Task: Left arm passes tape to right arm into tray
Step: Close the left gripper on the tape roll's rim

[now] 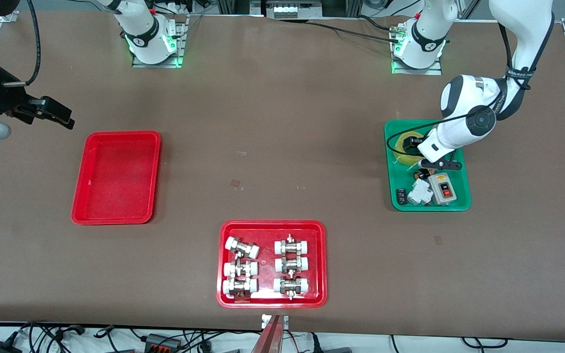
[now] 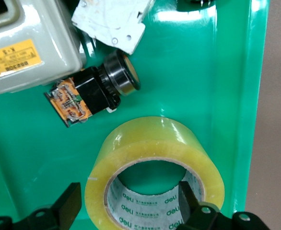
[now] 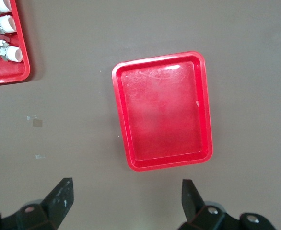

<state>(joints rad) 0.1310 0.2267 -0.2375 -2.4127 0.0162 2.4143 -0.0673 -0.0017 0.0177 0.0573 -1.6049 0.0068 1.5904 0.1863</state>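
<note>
The yellow tape roll (image 1: 402,147) lies flat in the green tray (image 1: 459,203), at the tray's end farther from the front camera. My left gripper (image 1: 413,142) is down on it and open. In the left wrist view the left gripper (image 2: 128,191) straddles the wall of the tape (image 2: 155,139), with one finger inside the core and the other outside, apart from the roll. The plain red tray (image 1: 115,176) lies toward the right arm's end and holds nothing. My right gripper (image 1: 61,115) hangs open and empty over the bare table beside that tray (image 3: 162,115); it also shows in the right wrist view (image 3: 126,189).
The green tray (image 2: 236,96) also holds a grey switch box (image 1: 443,189), a white part (image 1: 420,192) and a black push-button part (image 2: 97,91) close to the tape. A red tray with white-capped metal fittings (image 1: 272,300) sits near the front camera.
</note>
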